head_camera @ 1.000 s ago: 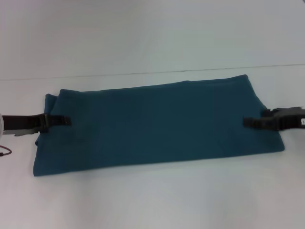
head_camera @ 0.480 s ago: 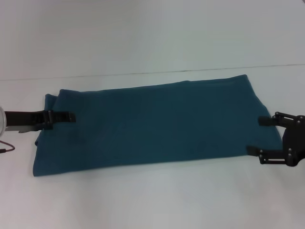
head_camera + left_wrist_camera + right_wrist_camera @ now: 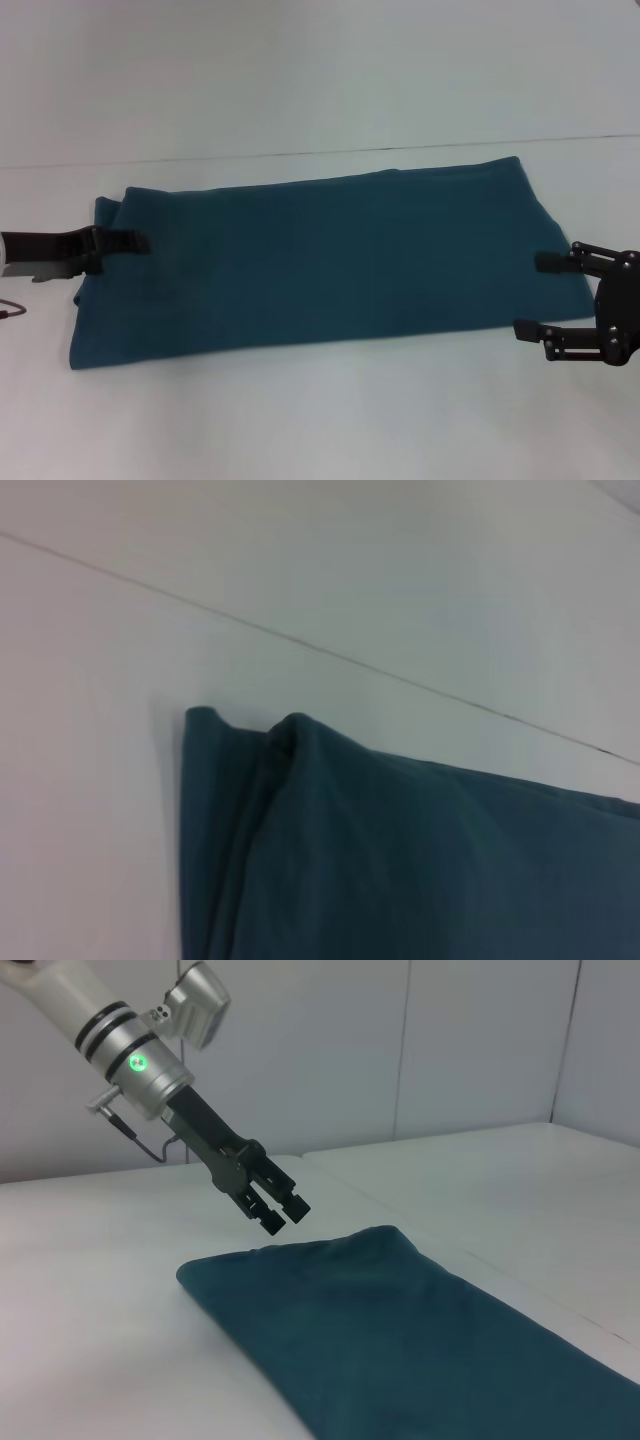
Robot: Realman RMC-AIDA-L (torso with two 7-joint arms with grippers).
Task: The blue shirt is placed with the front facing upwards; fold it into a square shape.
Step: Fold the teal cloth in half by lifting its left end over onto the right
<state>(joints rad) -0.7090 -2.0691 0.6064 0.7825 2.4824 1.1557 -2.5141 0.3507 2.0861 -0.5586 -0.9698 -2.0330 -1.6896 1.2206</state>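
The blue shirt (image 3: 330,260) lies folded into a long teal band across the white table (image 3: 300,420), with no lettering showing. My left gripper (image 3: 130,241) reaches in from the left over the band's left end. In the right wrist view the left gripper (image 3: 278,1210) hovers just above that end, fingers a narrow gap apart and holding nothing. My right gripper (image 3: 540,295) stands open at the band's right end, one finger (image 3: 552,262) over the cloth edge and the other above bare table. The left wrist view shows the shirt's (image 3: 400,860) layered far-left corner.
A thin seam line (image 3: 300,155) crosses the table behind the shirt. A dark cable (image 3: 10,312) hangs by the left arm. A pale panelled wall (image 3: 480,1050) stands beyond the table.
My right gripper has turned, shifting at the shirt's right edge toward the near side. The left gripper has lifted slightly off the left end. The shirt stays put.
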